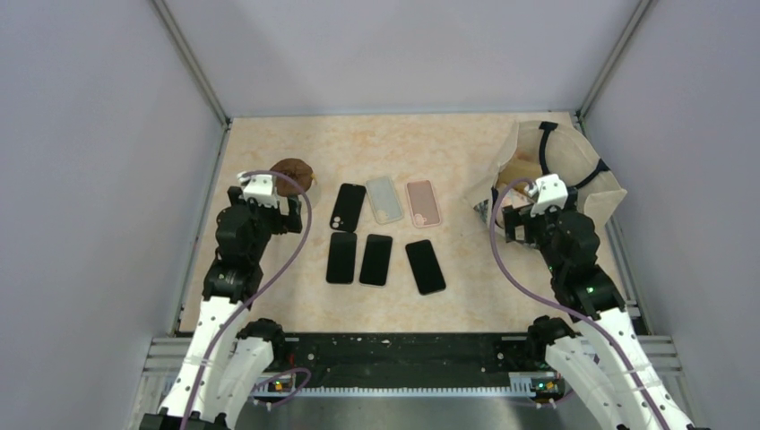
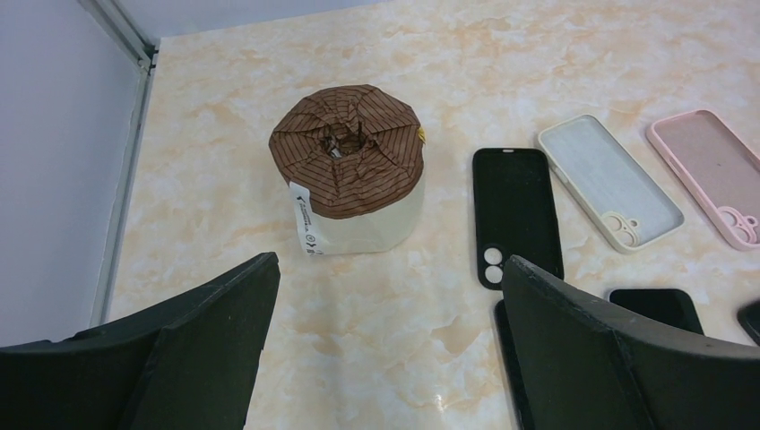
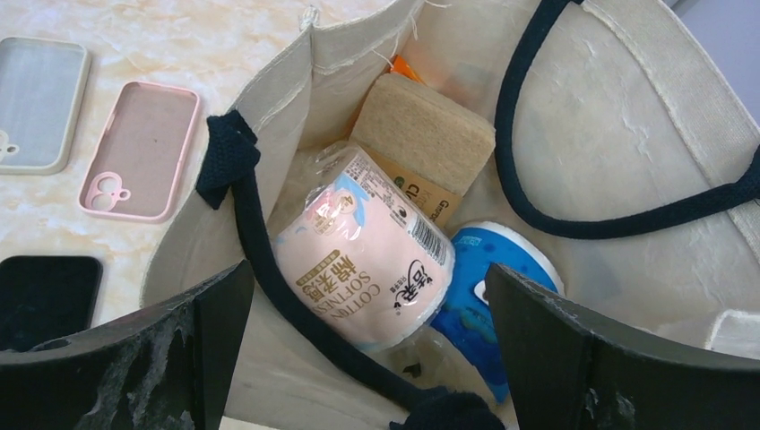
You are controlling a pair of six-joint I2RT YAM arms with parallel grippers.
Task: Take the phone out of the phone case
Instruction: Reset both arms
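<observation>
Three phone cases lie in a row mid-table: black (image 1: 348,206), pale grey (image 1: 384,199) and pink (image 1: 424,203). The grey (image 2: 609,179) and pink (image 2: 712,175) cases lie open side up and empty. The black case (image 2: 515,215) shows two light camera holes. Three black phones (image 1: 341,257), (image 1: 376,259), (image 1: 426,266) lie in a row in front of them. My left gripper (image 1: 269,202) (image 2: 390,358) is open and empty, left of the cases. My right gripper (image 1: 529,215) (image 3: 367,358) is open and empty over a tote bag.
A brown-wrapped roll (image 2: 349,166) stands just ahead of my left gripper. A beige tote bag (image 1: 560,170) with dark handles sits at the back right, holding a pink tissue pack (image 3: 363,260), a brown box (image 3: 421,143) and a blue item (image 3: 488,296). Walls close the table's sides.
</observation>
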